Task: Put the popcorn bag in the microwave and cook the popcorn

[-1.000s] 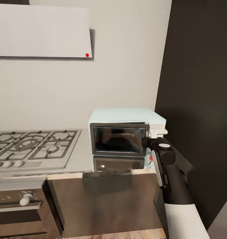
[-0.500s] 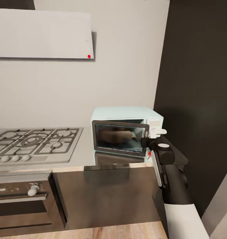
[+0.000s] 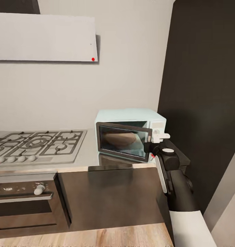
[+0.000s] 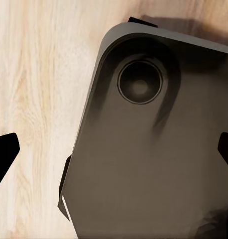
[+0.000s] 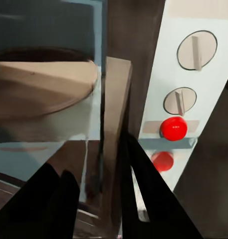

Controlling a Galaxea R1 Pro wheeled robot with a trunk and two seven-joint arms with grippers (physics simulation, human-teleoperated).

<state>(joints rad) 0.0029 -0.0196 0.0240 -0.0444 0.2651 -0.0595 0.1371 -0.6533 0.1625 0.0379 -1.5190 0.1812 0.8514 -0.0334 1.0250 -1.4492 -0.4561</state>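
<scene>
Far left: one left gripper (image 4: 114, 149), spread wide, holding nothing, pointed down at the robot's dark base (image 4: 143, 149) over the wood floor (image 4: 39, 99). On the head view's left, one gas hob (image 3: 38, 145) set in the grey bench (image 3: 86, 151), with one black built-in oven (image 3: 24, 202) below; neither wanted here. Further right, at the bench's far end by the dark wall, one mint-blue microwave (image 3: 131, 116), its dark glass door (image 3: 122, 140) ajar. Behind the glass, one tan rounded shape, taken to be a round plate or bowl, not the popcorn bag (image 3: 119, 140); seen closer in the right wrist view as a broad tan rim (image 5: 39, 89). No kernels to be made out. Right of the door, on the side panel, two round knobs (image 5: 196, 50) and one red dot (image 5: 173, 128), doubled by a reflection beneath. At the door's free edge, one right gripper (image 3: 157, 136), its two dark fingers (image 5: 143, 189) set either side of that edge, partly apart; cannot tell whether truly clamped. Step in hand, by judgement: pulling the door open, with the bag not yet loaded. Next, probably: swing the door fully open along its arc without dragging the light oven across the bench, let go, then fetch the popcorn bag to put inside.
</scene>
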